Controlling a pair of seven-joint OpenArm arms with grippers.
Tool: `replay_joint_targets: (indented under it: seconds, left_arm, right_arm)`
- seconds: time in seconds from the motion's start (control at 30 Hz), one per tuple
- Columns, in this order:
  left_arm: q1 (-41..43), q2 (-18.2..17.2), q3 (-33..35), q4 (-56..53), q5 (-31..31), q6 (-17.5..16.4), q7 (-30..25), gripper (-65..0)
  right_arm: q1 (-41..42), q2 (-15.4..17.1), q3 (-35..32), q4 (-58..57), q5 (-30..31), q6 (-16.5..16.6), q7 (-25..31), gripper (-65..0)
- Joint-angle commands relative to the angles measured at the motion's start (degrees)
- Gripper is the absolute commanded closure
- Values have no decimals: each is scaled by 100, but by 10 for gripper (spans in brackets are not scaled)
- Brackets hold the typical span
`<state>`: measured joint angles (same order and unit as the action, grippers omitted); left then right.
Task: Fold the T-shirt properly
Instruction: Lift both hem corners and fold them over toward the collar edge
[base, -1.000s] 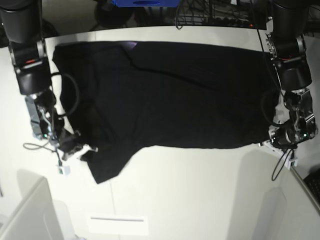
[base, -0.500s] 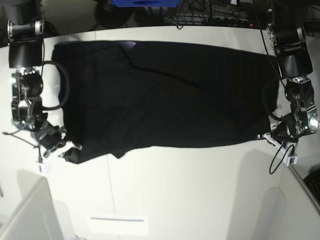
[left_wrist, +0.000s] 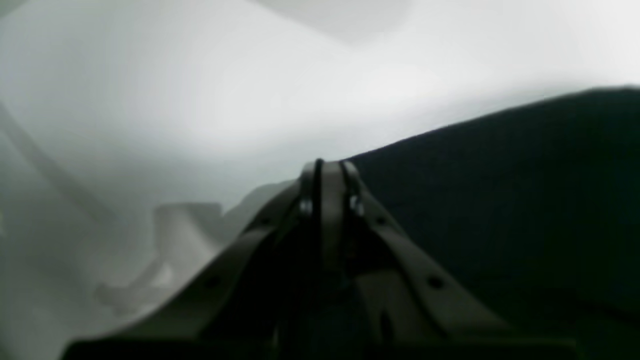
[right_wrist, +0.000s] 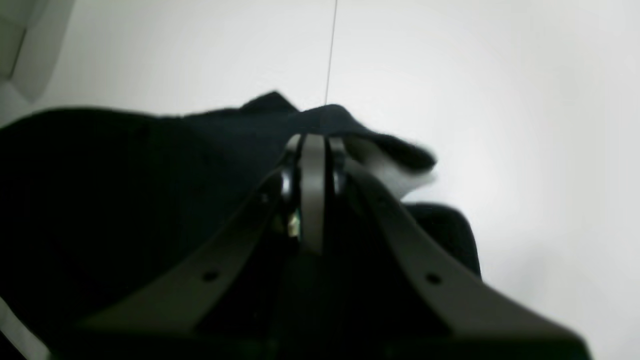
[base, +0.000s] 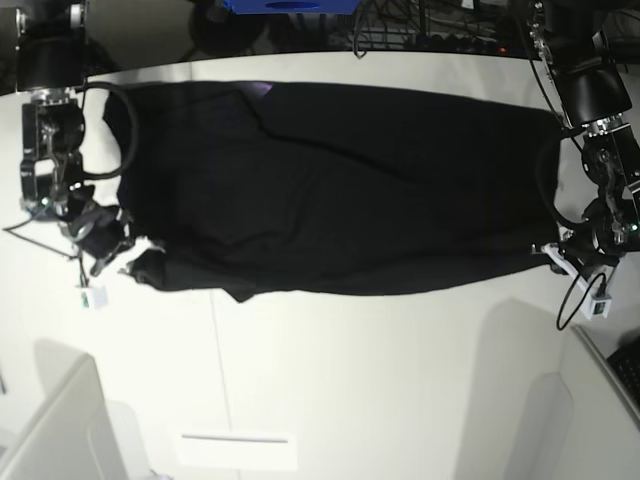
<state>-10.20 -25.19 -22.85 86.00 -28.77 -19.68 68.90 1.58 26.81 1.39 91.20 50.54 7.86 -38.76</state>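
Large black short-sleeved cloth T-shirt (base: 340, 190) lies spread on the white table (base: 400, 380), long axis running arm to arm. Right gripper (base: 128, 262) sits at one near corner, jaws pinched on bunched fabric; left gripper (base: 556, 255) at the opposite near corner, jaws closed on the hem. Shirt lies beyond both tools, so any fold carries the near edge toward the far edge. Print not visible. Left wrist view blurred; hem between its fingers hard to confirm.

We see our 2 arms reaching down at opposite sides. The left gripper (base: 553, 251) and right gripper (base: 135, 254) are both clamped closed.
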Motion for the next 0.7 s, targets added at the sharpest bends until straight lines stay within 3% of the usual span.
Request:
replay_joint_targets:
  seconds: [0.0, 0.2, 0.37, 0.53, 0.67]
  left_arm:
    - [-31, -123, -40, 134, -10, -58, -82, 0]
    - [66, -255, -31, 152, -19, -85, -99, 0]
    - [48, -457, -5, 258, -46, -252, -64, 0]
    - [444, -466, 21, 688, -46, -383, 59, 0]
    - [751, -466, -31, 767, -46, -383, 33, 0]
  right_arm:
    - [-13, 154, 68, 230, 75, 1, 153, 0]
    - [-690, 128, 674, 801, 75, 1, 144, 0]
    - [-1016, 119, 1299, 1285, 75, 1, -480, 0]
    - [-1552, 102, 1457, 1830, 102, 1, -656, 0]
    - [-1956, -180, 1580, 1856, 84, 1, -647, 0]
